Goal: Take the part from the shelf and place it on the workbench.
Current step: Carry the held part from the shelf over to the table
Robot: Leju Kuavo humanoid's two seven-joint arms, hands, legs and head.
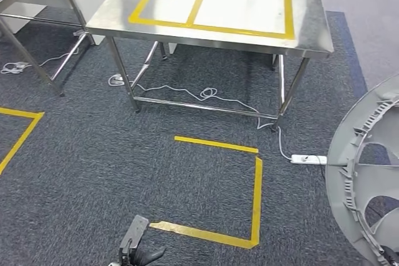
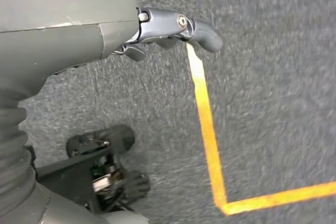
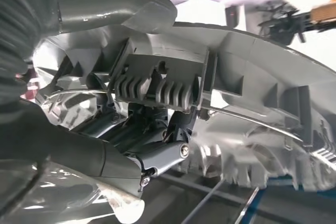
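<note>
Left hand [image 2: 174, 27] hangs by the robot's side over the carpet [image 1: 94, 172], holding nothing. Fingers look loosely extended, but the blurred frame doesn't show whether spread or curled: cannot tell. A floor tape corner [image 2: 222, 203] lies beyond the fingertips; probably a standing mark.

Desk [image 1: 310, 35] is ahead, well apart from both hands. Its yellow tape boxes [image 1: 207, 4] likely mark the drop zone.

Right hand [image 3: 158, 150] carries the part [image 1: 362, 172], a grey ribbed plastic moulding. Fingers [image 3: 118, 129] wrap through an opening in its ribbing, thumb [image 3: 166, 156] clamping the other side, probably because the ribs give purchase on a big, awkward piece. Part is carried on edge, off to the right, well short of the desk: carry phase, placing not yet done.
</note>
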